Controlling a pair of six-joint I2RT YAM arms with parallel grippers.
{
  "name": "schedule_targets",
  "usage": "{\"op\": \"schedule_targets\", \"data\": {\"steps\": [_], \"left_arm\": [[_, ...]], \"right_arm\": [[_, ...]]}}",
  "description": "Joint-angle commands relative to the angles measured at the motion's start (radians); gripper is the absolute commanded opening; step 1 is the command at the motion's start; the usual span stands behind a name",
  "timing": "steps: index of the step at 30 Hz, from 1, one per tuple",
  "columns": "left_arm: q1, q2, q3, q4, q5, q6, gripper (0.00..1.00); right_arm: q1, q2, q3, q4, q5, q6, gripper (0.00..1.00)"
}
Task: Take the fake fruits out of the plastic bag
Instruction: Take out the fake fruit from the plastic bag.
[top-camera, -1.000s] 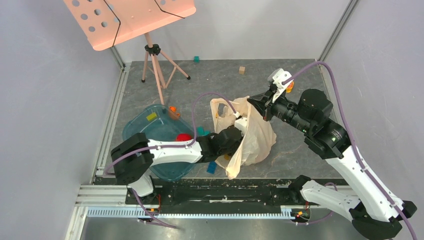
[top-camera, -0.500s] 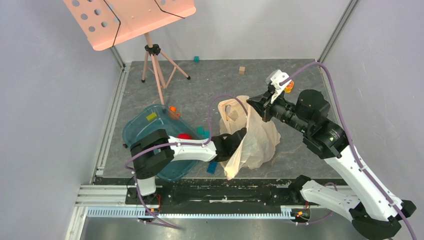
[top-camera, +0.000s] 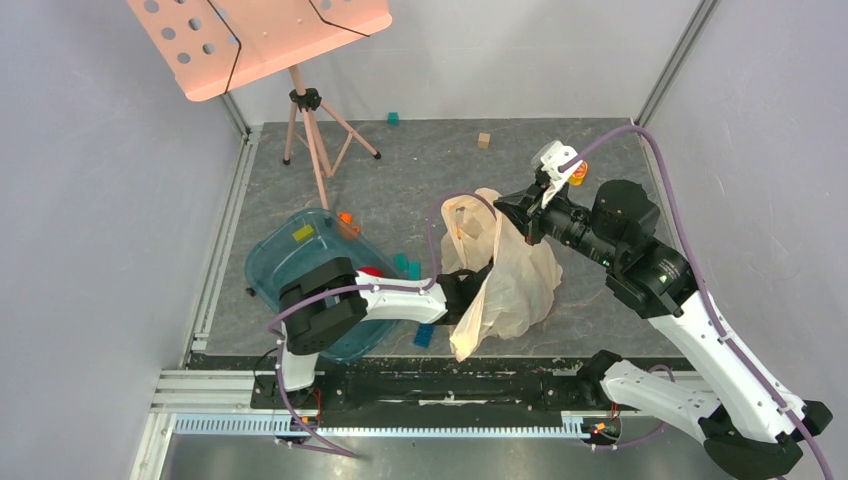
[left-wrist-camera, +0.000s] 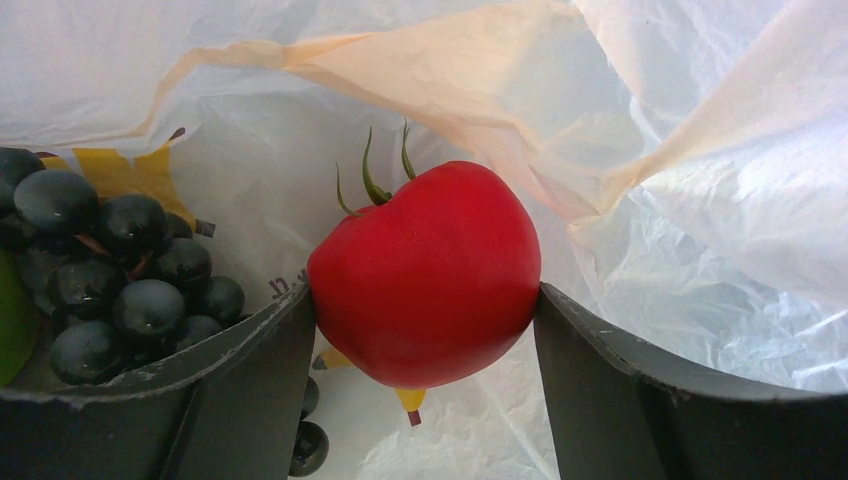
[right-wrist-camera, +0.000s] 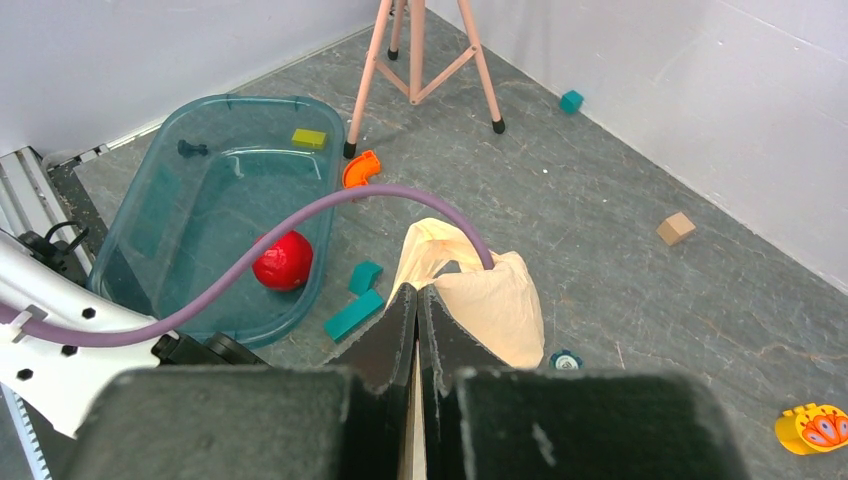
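The red fruit sits clamped in your left pincer, deep inside the plastic bag — grapes just to the pincer's left. Your right pincer is closed on the bag's top edge — a second red fruit lies in the teal tray, off to that pincer's left.

light: bright, diffuse | shadows: faint | focus: sharp | plastic bag glows white, washed out

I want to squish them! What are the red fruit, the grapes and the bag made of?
The red fruit looks like smooth moulded plastic or foam: even colour, soft sheen, a thin green stalk. The grapes look like glossy dark plastic or rubber, each with a bright highlight. The plastic bag is thin, crinkly film, peach and partly see-through. How squishy they are cannot be told.
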Motion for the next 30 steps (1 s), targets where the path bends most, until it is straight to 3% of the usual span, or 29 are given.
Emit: {"op": "schedule_targets", "data": {"steps": [1, 4, 10, 30], "left_arm": [[-0.004, 0.045, 0.018, -0.041, -0.035, -0.027, 0.61], [-0.003, 0.056, 0.015, -0.043, -0.026, -0.019, 0.55], [-0.004, 0.011, -0.01, -0.066, -0.016, -0.007, 0.29], [-0.003, -0.445, -0.071, -0.355, 0.032, 0.122, 0.3]], "right_arm": [[-0.003, -0.02, 0.004, 0.057, -0.017, 0.006, 0.0], [-0.002, -0.022, 0.002, 0.054, -0.014, 0.004, 0.0], [-0.002, -0.03, -0.012, 0.058, -0.006, 0.002, 0.0], [-0.002, -0.059, -0.053, 0.109, 0.147, 0.036, 0.0]]}}
